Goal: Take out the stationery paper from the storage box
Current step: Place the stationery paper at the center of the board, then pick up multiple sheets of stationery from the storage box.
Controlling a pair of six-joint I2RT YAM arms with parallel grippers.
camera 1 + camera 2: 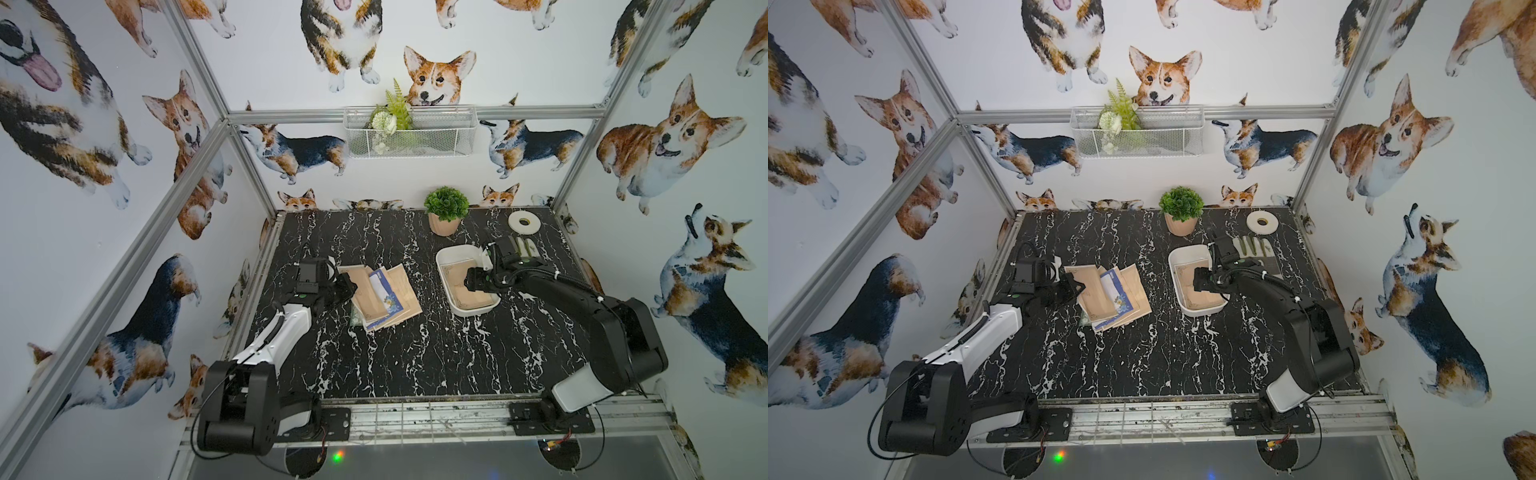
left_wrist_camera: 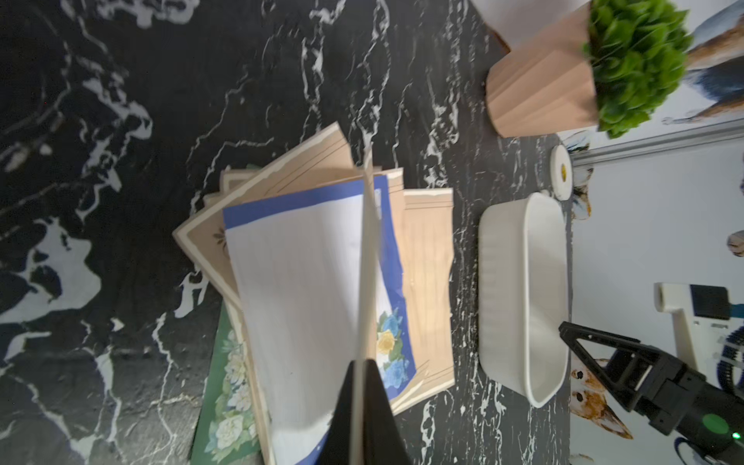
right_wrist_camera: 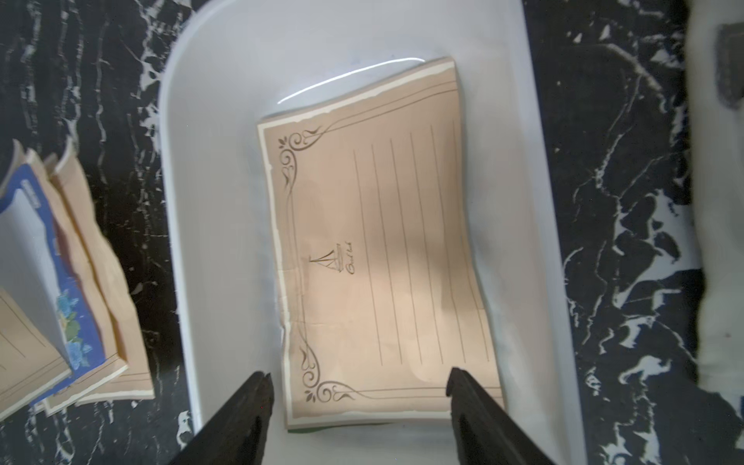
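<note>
Right wrist: paper (image 3: 382, 249) inside box (image 3: 209, 201) walls

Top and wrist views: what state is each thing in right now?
Box, upright, tan sheets inside.
Sheets in box, flat stack, not gripped.
Pile, fanned, outside box.
Left jaws, shut on one sheet, edge-on over pile.
Right jaws, open, astride the box sheets' end.
Plant, upright.
Tape roll, lying flat.

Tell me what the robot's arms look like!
The left arm and right arm are black with glossy white shells. Thin black cables run along them, and each wrist has a small green dot. The left tool and right tool are black and pointed.
</note>
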